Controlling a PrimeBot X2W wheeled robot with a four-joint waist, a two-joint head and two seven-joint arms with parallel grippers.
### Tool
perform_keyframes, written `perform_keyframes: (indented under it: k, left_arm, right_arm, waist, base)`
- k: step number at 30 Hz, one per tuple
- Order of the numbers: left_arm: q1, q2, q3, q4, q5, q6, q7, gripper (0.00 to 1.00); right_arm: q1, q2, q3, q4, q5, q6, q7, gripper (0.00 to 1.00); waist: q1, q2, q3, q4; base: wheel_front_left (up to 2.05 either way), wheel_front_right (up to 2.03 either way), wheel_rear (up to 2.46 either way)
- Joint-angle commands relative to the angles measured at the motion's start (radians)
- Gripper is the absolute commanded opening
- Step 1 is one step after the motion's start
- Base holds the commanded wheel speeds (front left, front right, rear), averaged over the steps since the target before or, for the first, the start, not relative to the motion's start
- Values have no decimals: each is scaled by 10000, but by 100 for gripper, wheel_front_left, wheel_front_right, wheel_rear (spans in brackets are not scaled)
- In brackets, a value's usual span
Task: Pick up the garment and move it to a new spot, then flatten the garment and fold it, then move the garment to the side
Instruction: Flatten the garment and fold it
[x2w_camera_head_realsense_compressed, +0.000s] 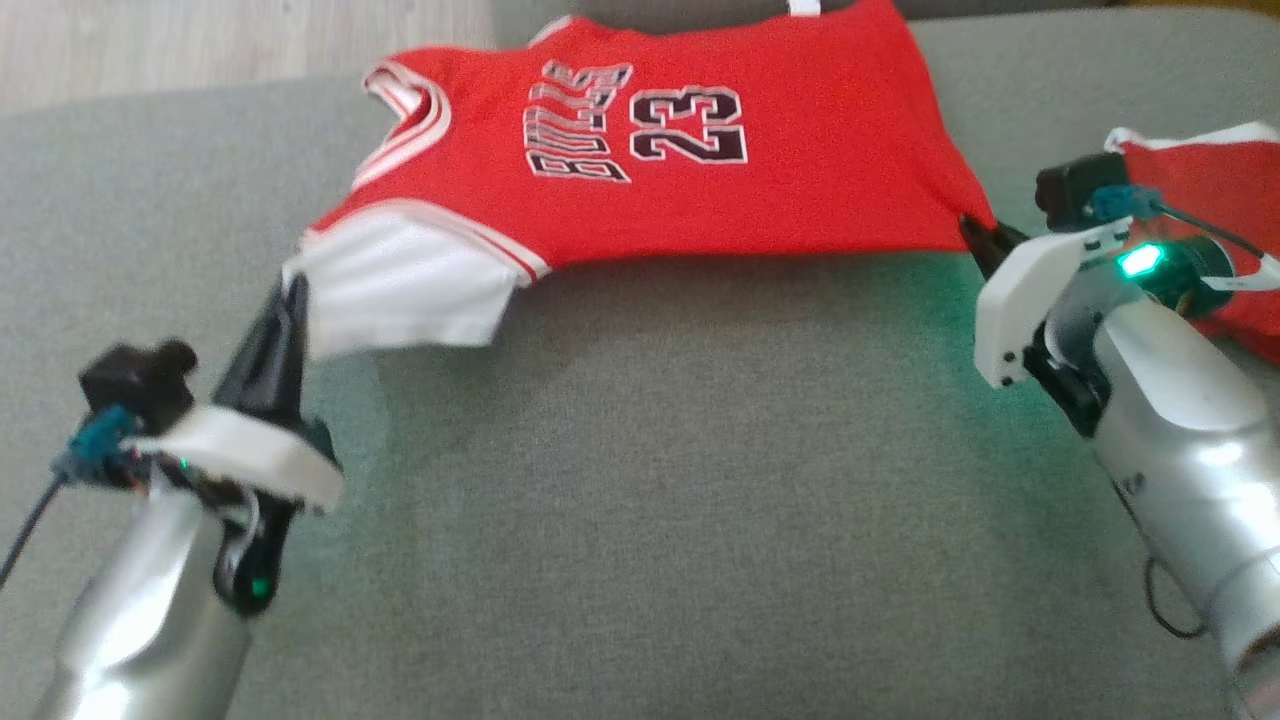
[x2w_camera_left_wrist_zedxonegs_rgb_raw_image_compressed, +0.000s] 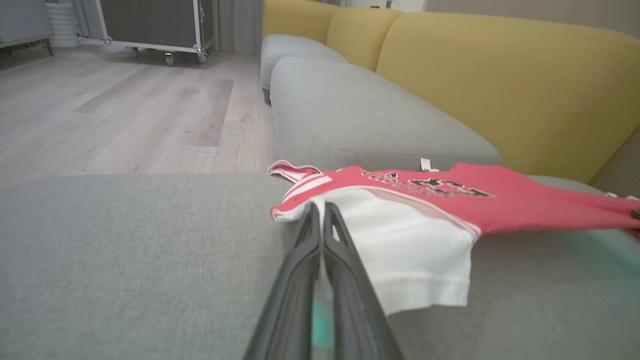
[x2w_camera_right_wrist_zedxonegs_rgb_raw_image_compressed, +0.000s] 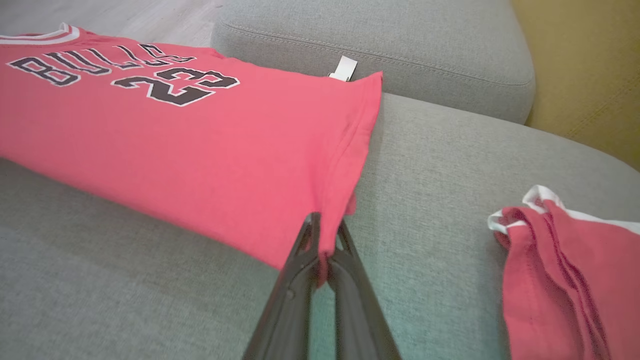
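Note:
The garment (x2w_camera_head_realsense_compressed: 650, 160) is a red jersey with white sleeves and black "BULLS 23" lettering, stretched out and lifted a little above the grey cushion (x2w_camera_head_realsense_compressed: 650, 480). My left gripper (x2w_camera_head_realsense_compressed: 292, 292) is shut on the white sleeve's edge at the jersey's shoulder end (x2w_camera_left_wrist_zedxonegs_rgb_raw_image_compressed: 400, 250). My right gripper (x2w_camera_head_realsense_compressed: 975, 235) is shut on the bottom hem corner (x2w_camera_right_wrist_zedxonegs_rgb_raw_image_compressed: 320, 240). In the left wrist view the fingers (x2w_camera_left_wrist_zedxonegs_rgb_raw_image_compressed: 320, 220) pinch the sleeve's side edge. The near edge of the jersey (x2w_camera_right_wrist_zedxonegs_rgb_raw_image_compressed: 175, 165) hangs taut between both grippers, casting a shadow on the cushion.
A second red and white cloth (x2w_camera_head_realsense_compressed: 1220, 220) lies bunched at the right of the cushion (x2w_camera_right_wrist_zedxonegs_rgb_raw_image_compressed: 560, 280). Yellow sofa backrests (x2w_camera_left_wrist_zedxonegs_rgb_raw_image_compressed: 500, 85) rise behind the grey seats. Wooden floor (x2w_camera_left_wrist_zedxonegs_rgb_raw_image_compressed: 100, 110) and a wheeled case (x2w_camera_left_wrist_zedxonegs_rgb_raw_image_compressed: 155, 25) lie beyond the cushion's left edge.

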Motion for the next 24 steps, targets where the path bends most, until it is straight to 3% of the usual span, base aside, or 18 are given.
perform_keyframes:
  k: [1, 14, 24]
  left_arm:
    - [92, 677, 191, -546, -168, 19, 270, 0]
    - [2930, 2042, -347, -3324, -1347, 72, 2634, 0]
    - [4624, 2842, -199, -5578, -2064, 382, 3466, 0]
  right_arm:
    - [134, -449, 424, -529, 463, -9, 207, 0]
    - [1579, -2154, 2918, -2627, 3230, -9, 1827, 0]
    - [2389, -3104, 3718, -4021, 4607, -9, 2503, 0]
  waist:
    - [2, 0, -361, -54]
    - [2, 0, -1822, -261]
    - [2, 0, -2258, -392]
  base:
    - [0, 0, 0]
    - [0, 0, 0]
    - [0, 0, 0]
